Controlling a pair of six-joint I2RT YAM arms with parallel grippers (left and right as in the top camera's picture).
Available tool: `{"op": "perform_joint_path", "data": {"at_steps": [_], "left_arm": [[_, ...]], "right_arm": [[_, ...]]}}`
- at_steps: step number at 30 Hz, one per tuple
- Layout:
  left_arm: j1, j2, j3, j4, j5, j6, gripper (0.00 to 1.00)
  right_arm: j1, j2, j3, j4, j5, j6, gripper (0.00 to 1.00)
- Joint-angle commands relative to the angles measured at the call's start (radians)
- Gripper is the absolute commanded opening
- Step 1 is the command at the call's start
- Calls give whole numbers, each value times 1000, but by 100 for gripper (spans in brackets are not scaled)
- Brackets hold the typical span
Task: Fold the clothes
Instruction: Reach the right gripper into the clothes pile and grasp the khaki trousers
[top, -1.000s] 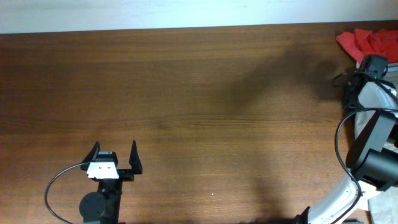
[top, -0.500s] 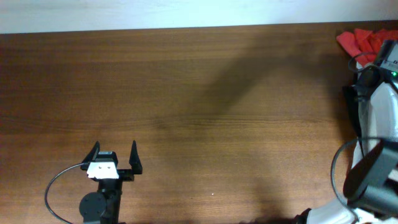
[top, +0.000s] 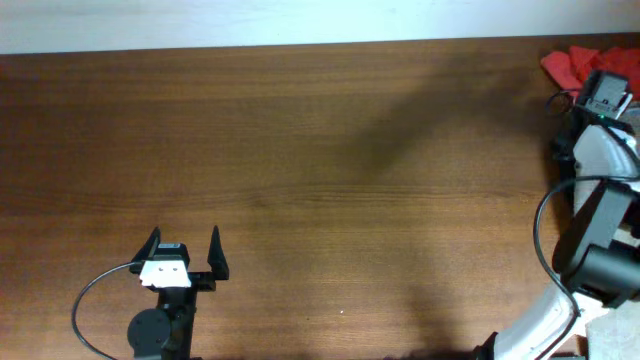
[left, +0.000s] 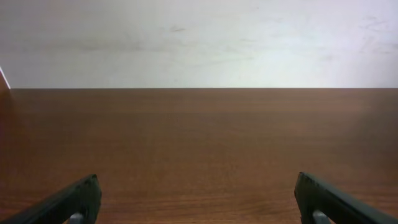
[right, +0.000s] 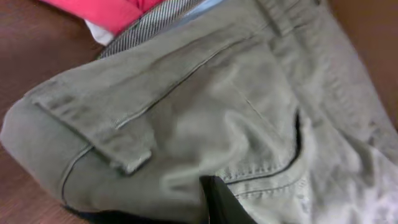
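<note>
A pile of clothes lies at the table's far right corner. In the overhead view a red garment (top: 585, 62) and pale grey cloth show. The right wrist view shows olive-grey trousers (right: 205, 106) filling the frame, with a red garment (right: 106, 9) and a striped grey one (right: 152, 22) behind. My right gripper (right: 208, 190) is above the trousers. Both dark fingers show, nearly together, over the cloth. In the overhead view the right wrist (top: 603, 92) covers the pile. My left gripper (top: 185, 255) is open and empty at the front left, also seen in its wrist view (left: 199, 199).
The brown wooden table (top: 320, 170) runs to a pale wall at the back (left: 199, 37). The right arm's white links and black cables (top: 590, 230) stand along the right edge. A cable loops beside the left arm's base (top: 90, 300).
The right wrist has swung toward the back right corner and is still moving over the clothes pile. The left arm has not moved.
</note>
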Motion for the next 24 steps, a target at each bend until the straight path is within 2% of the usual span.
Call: {"op": "perform_joint_path", "data": {"at_steps": [1, 4, 5, 10, 13, 18, 20, 22, 24], "left_arm": [[5, -5, -6, -2, -7, -2, 99], [5, -5, -6, -2, -7, -2, 99], [5, -5, -6, -2, -7, -2, 99], [5, -5, -6, -2, -7, -2, 99], [5, -5, -6, -2, -7, -2, 99], [5, -5, -6, -2, -7, -2, 99], [5, -5, -6, -2, -7, -2, 99], [5, -5, -6, -2, -7, -2, 99], [5, -5, -6, -2, -7, -2, 99]], "right_arm": [[5, 77, 10, 23, 31, -16, 25], [5, 124, 10, 26, -23, -31, 39], [5, 129, 10, 30, -56, -37, 48], [6, 129, 10, 0, -204, -133, 63], [0, 130, 10, -2, -124, -139, 63], [-61, 130, 10, -9, -100, -139, 52], [-80, 130, 10, -16, -99, -140, 43], [-91, 130, 10, -18, -99, -139, 41], [-93, 130, 10, -16, -91, -139, 18]]}}
